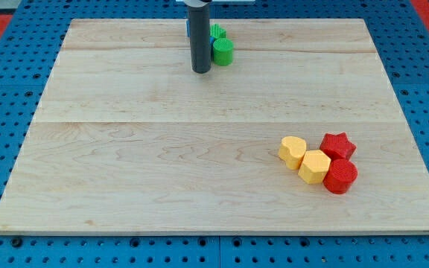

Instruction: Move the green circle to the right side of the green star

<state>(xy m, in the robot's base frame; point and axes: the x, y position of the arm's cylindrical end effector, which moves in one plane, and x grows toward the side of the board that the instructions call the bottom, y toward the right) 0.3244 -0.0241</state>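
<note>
The green circle [223, 51] stands near the view's top, just right of centre. The green star [217, 33] is just behind it, toward the view's top, touching it and partly hidden by my rod. A blue block [188, 26] shows as a sliver behind the rod on its left. My tip [201, 71] rests on the board just left of and slightly below the green circle, close to it.
A yellow heart [293, 151], a yellow hexagon [314, 166], a red star [338, 145] and a red circle [340, 176] sit clustered at the view's lower right. The wooden board [125, 164] lies on a blue pegboard.
</note>
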